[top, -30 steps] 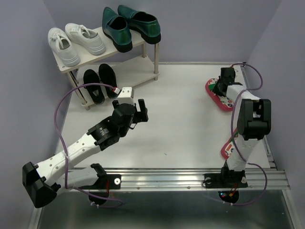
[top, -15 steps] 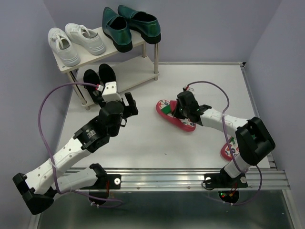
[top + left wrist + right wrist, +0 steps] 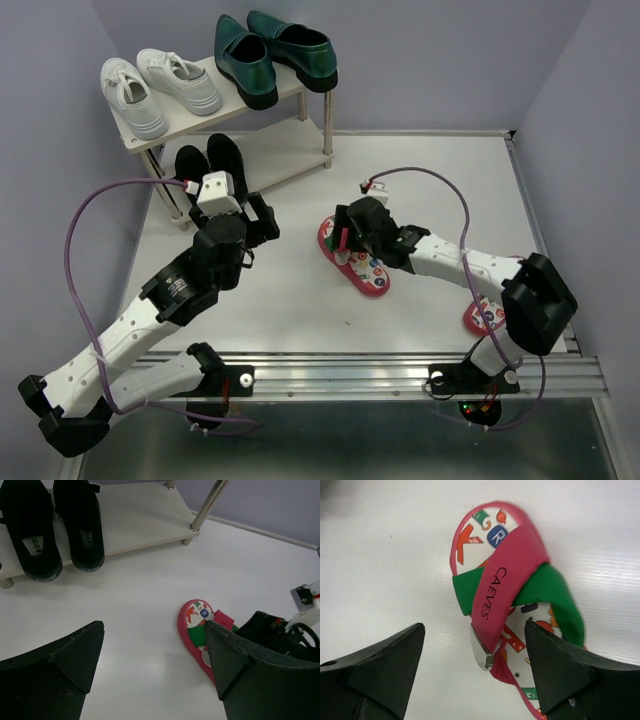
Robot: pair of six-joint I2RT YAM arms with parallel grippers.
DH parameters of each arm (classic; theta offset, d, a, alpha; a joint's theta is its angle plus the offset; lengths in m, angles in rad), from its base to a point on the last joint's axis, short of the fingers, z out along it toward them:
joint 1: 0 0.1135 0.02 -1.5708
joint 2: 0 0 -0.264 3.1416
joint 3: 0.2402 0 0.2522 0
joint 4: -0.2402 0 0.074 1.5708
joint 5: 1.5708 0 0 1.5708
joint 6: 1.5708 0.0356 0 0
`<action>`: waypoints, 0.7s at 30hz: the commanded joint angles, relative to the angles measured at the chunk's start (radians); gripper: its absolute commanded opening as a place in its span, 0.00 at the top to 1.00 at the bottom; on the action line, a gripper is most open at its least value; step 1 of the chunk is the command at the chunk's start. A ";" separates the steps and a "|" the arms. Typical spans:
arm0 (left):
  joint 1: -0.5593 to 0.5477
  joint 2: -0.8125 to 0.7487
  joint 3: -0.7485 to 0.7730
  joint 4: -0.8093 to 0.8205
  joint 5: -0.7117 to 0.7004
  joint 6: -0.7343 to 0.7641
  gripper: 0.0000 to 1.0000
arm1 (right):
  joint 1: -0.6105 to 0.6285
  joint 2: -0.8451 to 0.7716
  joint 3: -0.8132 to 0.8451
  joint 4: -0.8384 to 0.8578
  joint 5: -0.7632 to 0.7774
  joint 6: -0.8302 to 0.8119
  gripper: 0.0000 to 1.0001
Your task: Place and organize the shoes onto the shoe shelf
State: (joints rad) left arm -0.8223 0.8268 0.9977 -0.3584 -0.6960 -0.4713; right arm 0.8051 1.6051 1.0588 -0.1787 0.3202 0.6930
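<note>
From above, the shoe shelf stands at the far-left corner. We count 2 white sneakers and 2 green loafers on top, 2 black strap shoes below. 1 red flip-flop lies mid-counter under the right gripper, and a second flip-flop sits near-right. Left wrist: the left gripper is spread wide, empty. Right wrist: jaws wide apart, astride the strap.
</note>
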 commanded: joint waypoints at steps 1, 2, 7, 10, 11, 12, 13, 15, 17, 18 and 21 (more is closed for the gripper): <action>0.006 -0.008 0.028 0.019 -0.025 -0.010 0.08 | -0.041 -0.143 0.008 -0.030 0.166 -0.153 0.13; 0.006 -0.003 0.027 0.025 -0.020 -0.009 0.08 | -0.078 -0.158 -0.002 -0.037 0.163 -0.168 0.13; 0.008 0.003 0.021 0.038 -0.013 -0.007 0.08 | -0.175 -0.185 -0.040 -0.068 0.036 -0.274 0.15; 0.008 0.008 0.013 0.044 -0.010 -0.007 0.08 | -0.175 -0.148 -0.054 -0.073 -0.058 -0.331 0.16; 0.008 0.009 0.013 0.047 -0.008 -0.007 0.08 | -0.175 -0.120 -0.057 -0.079 -0.064 -0.346 0.17; 0.008 0.011 0.013 0.050 -0.007 -0.007 0.08 | -0.175 -0.108 -0.068 -0.077 -0.063 -0.351 0.18; 0.008 0.012 0.013 0.050 -0.007 -0.007 0.08 | -0.175 -0.097 -0.074 -0.077 -0.061 -0.357 0.20; 0.008 0.012 0.010 0.053 -0.005 -0.007 0.08 | -0.175 -0.067 -0.086 -0.068 -0.082 -0.360 0.23; 0.008 0.012 0.009 0.055 -0.005 -0.007 0.08 | -0.175 -0.050 -0.095 -0.042 -0.116 -0.362 0.24; 0.009 0.012 0.009 0.055 -0.005 -0.007 0.08 | -0.175 -0.037 -0.098 -0.032 -0.125 -0.362 0.25; 0.009 0.008 0.004 0.056 -0.005 -0.007 0.08 | -0.184 -0.013 -0.111 0.016 -0.147 -0.362 0.31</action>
State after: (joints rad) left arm -0.8207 0.8433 0.9974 -0.3408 -0.6880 -0.4763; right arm 0.6277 1.5860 0.9497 -0.2367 0.2241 0.3584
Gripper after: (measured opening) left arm 0.920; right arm 0.715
